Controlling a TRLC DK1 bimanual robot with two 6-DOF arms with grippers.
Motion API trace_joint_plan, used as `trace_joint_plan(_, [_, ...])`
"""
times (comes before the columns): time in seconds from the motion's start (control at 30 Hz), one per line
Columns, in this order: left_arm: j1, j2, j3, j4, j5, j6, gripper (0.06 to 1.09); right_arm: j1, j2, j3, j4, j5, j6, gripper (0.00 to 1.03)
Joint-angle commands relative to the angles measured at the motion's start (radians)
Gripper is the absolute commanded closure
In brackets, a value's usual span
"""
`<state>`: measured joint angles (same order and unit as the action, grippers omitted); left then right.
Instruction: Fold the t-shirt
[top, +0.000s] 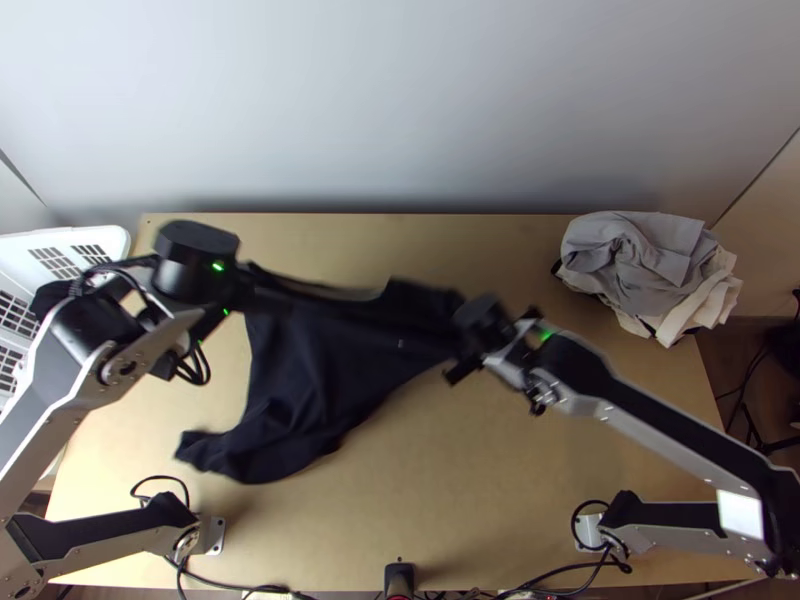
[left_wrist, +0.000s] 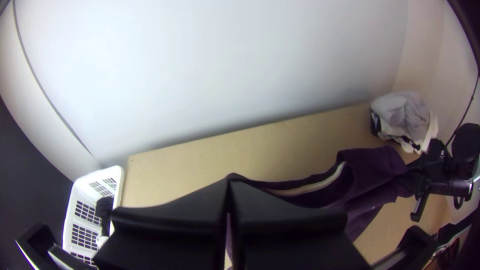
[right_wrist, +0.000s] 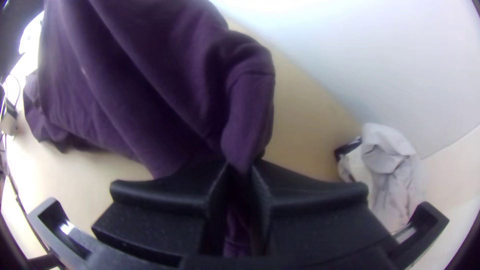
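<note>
Prob. spreading step: L tool (left_wrist: 229, 182) & R tool (right_wrist: 241, 167) each pinch shirt (top: 320, 365), stretched btwn them over table (top: 500, 480). Next: lower, lay flat, then fold.

Wall (top: 400, 110) (pale) behind wooden table (top: 520, 470)

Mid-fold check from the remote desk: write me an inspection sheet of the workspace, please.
Surface: light wooden table; spills or damage: nothing seen.
Job's things: dark t-shirt, unfolded, its far edge drawn between both hands, the rest draping toward the near left.
Clutter: heaped grey and cream cloths at the far right corner; white basket at the left.
Left hand: closed on the t-shirt.
Right hand: closed on gathered cloth of it.
Cables: along the near edge, looped by both bases.
Surroundings: pale wall behind.
</note>
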<state>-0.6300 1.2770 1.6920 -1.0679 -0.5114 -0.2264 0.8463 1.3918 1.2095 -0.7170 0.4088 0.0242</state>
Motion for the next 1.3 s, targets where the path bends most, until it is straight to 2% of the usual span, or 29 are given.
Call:
trace_joint_plan(0.0, [0.058,-0.001,0.109,0.114,-0.099,0.061,1.05,-0.113,-0.08,0.214,-0.042,0.036,-0.102,1.0])
trace_joint_plan(0.37, [0.104,-0.013,0.311,0.287,-0.213,0.173,1.05,-0.085,-0.097,0.525,-0.055,0.145,-0.184,1.0])
trace_joint_plan(0.57, [0.144,-0.064,0.317,0.384,-0.248,0.225,1.05,0.054,-0.096,0.611,-0.025,0.262,-0.288,1.0])
trace_joint_plan(0.67, [0.17,-0.09,0.321,0.467,-0.265,0.269,1.05,0.148,-0.097,0.614,0.028,0.338,-0.372,1.0])
trace_joint_plan(0.87, [0.185,-0.15,0.321,0.638,-0.289,0.418,1.05,0.218,-0.097,0.618,0.12,0.36,-0.46,1.0])
trace_joint_plan(1.07, [0.265,-0.192,0.308,0.658,-0.291,0.433,1.05,0.312,-0.062,0.622,0.169,0.355,-0.477,1.0])
trace_joint_plan(1.27, [0.276,-0.192,0.221,0.72,-0.276,0.443,1.05,0.364,0.033,0.647,0.174,0.349,-0.414,1.0])
